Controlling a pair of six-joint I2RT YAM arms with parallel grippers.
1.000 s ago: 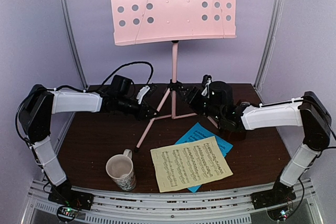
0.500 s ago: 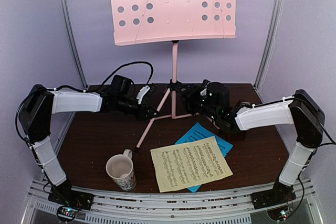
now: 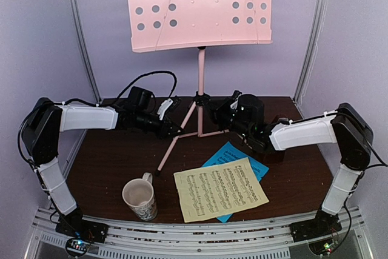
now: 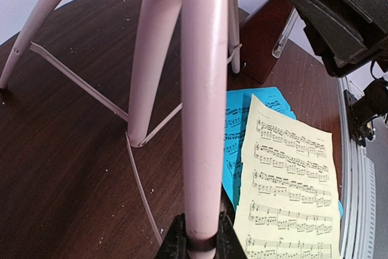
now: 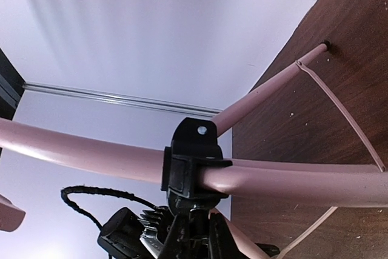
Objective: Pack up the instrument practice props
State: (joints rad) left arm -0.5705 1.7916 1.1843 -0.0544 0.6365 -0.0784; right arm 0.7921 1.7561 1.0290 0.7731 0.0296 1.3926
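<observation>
Right end effector [image 5: 197, 232] advanced — grips music stand [image 5: 273, 186] hub.

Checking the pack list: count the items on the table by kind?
Pink tripod music stand with perforated desk: 1
Music sheets, pale-yellow paper sheet and blue paper sheet: 2
Dark red-brown pyramid metronome: 1
Cream patterned mug: 1
Total: 5

A cream patterned mug [image 3: 141, 201] stands upright on the front-left area of the dark wood table [image 3: 103, 162], handle toward the rear. Pale lilac walls [image 3: 36, 40] enclose the table, with metal uprights [image 3: 81, 34] at the rear corners.
</observation>
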